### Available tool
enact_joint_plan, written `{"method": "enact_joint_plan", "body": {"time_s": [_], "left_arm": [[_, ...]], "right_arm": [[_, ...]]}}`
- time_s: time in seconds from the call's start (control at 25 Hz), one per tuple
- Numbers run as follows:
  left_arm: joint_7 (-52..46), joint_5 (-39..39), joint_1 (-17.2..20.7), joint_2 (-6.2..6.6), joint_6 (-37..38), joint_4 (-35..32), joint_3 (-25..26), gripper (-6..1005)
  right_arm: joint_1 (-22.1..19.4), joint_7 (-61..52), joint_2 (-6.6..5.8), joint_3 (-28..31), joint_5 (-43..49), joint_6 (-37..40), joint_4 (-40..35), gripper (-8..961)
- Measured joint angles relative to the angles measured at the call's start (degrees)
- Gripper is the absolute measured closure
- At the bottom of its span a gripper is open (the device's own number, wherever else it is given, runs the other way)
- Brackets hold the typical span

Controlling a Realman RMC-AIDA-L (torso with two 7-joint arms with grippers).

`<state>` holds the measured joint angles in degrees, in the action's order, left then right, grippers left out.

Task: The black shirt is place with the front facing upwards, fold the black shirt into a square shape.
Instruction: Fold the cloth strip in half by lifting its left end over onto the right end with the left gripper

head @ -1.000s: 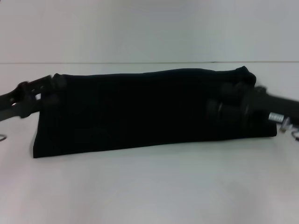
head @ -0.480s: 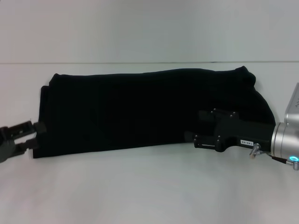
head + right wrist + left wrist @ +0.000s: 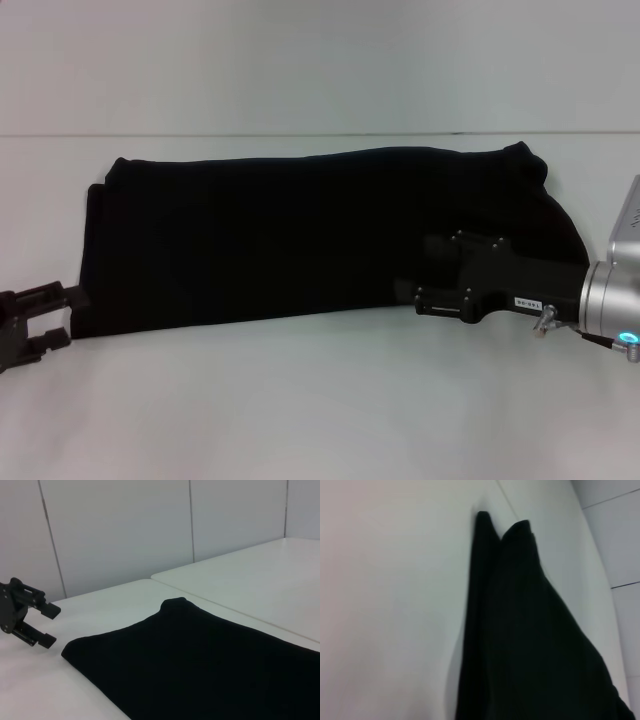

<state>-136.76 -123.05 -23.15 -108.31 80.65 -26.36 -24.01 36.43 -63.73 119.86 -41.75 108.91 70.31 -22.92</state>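
The black shirt [image 3: 300,230] lies on the white table [image 3: 300,420] as a long folded band, plain black side up, with no lettering showing. It also shows in the left wrist view [image 3: 520,630] and the right wrist view [image 3: 210,660]. My left gripper [image 3: 62,318] is open and holds nothing, just off the shirt's near left corner. The right wrist view shows that gripper [image 3: 52,625] beside the same corner, apart from the cloth. My right gripper [image 3: 420,270] is open over the shirt's near right part, its fingers pointing left with nothing between them.
The table's far edge [image 3: 320,135] runs behind the shirt, with a pale panelled wall [image 3: 125,530] beyond. A second white table surface [image 3: 260,575] adjoins on the far side in the right wrist view.
Both grippers have left the shirt's ends. The left one dropped toward the near left corner and kept drawing back. The right one came down over the near right part and has stayed there.
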Motion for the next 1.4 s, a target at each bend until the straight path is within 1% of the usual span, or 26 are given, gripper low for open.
{"method": "enact_joint_plan", "body": {"time_s": [0.28, 0.68, 0.96, 1.24, 1.4], "left_arm": [[-2.9, -1.8, -0.3, -0.33, -3.6, 0.3, -0.2, 200], [-4.6, -2.6, -1.6, -0.32, -6.8, 2.2, -0.2, 199], [-4.8, -2.8, -3.3, -0.38, -8.8, 4.3, -0.2, 200], [-4.8, -3.2, -5.7, -1.17, -10.4, 4.4, -0.2, 198], [-4.8, -3.2, -7.4, -1.36, -10.9, 4.4, -0.3, 199]], "right_arm": [[0.1, 0.0, 0.02, 0.0, -0.1, 0.0, 0.0, 107], [0.4, 0.0, 0.03, 0.1, -0.1, 0.0, 0.0, 107], [0.3, -0.2, 0.06, 0.0, -0.1, -0.8, 0.1, 108], [0.3, -0.5, 0.11, 0.0, -0.1, -0.8, 0.2, 108], [0.4, -0.6, 0.12, 0.0, 0.0, -0.6, 0.5, 109]]}}
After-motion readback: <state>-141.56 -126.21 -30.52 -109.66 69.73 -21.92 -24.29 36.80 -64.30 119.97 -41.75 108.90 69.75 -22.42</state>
